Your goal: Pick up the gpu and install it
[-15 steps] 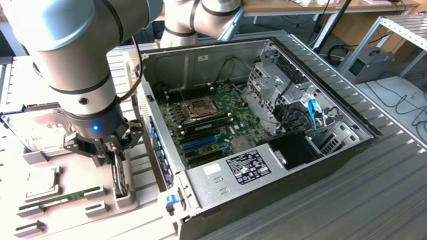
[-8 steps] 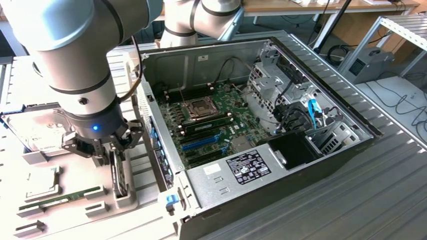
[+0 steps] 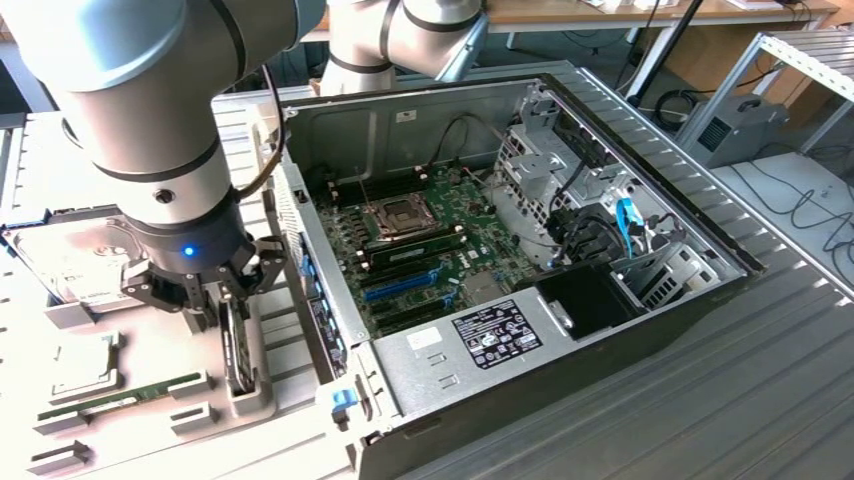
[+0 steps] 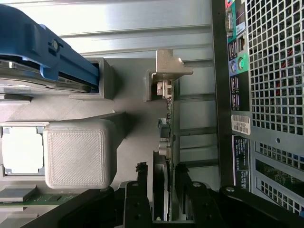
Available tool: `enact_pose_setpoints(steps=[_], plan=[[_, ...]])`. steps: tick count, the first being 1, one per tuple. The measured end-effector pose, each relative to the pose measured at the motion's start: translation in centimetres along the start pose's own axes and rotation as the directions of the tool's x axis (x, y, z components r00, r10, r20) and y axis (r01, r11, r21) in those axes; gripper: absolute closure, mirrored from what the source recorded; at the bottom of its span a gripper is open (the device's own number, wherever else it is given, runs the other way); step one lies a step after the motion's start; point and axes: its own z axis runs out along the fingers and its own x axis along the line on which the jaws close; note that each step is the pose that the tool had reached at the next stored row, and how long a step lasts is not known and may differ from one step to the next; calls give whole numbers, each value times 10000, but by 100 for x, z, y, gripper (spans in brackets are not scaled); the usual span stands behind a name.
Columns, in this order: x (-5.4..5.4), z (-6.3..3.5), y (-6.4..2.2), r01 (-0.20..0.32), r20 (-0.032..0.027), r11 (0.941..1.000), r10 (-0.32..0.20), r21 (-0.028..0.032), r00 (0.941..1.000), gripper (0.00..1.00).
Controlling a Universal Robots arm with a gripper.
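Observation:
The gpu (image 3: 238,348) is a slim dark card standing on edge in a slot of the grey holder tray (image 3: 287,410), at the exterior view's left of the open computer case (image 3: 627,330). My gripper (image 3: 218,300) is lowered over its upper edge. In the wrist view the gpu (image 4: 165,142) runs between the two black fingers (image 4: 141,183), its silvery end bracket (image 4: 167,71) at the far end. The jaws straddle the card, one on each side, with a narrow gap on either side. The card rests in the tray.
The same tray carries a hard drive (image 3: 74,262) with a blue frame (image 4: 47,52), a processor chip (image 3: 83,368) and a green memory stick (image 3: 123,396). The case lies open with its motherboard (image 3: 434,235) and blue slots (image 3: 398,288) exposed. Its perforated rear panel (image 4: 273,95) is close beside the gpu.

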Motion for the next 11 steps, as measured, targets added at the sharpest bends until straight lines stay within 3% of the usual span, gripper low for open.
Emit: enact_pose_setpoints(steps=[4,11], plan=[[0,0,0,-1,-4,10000,1,-32,10000,74],[0,0,0,-3,-8,10000,3,-94,10000,74]])
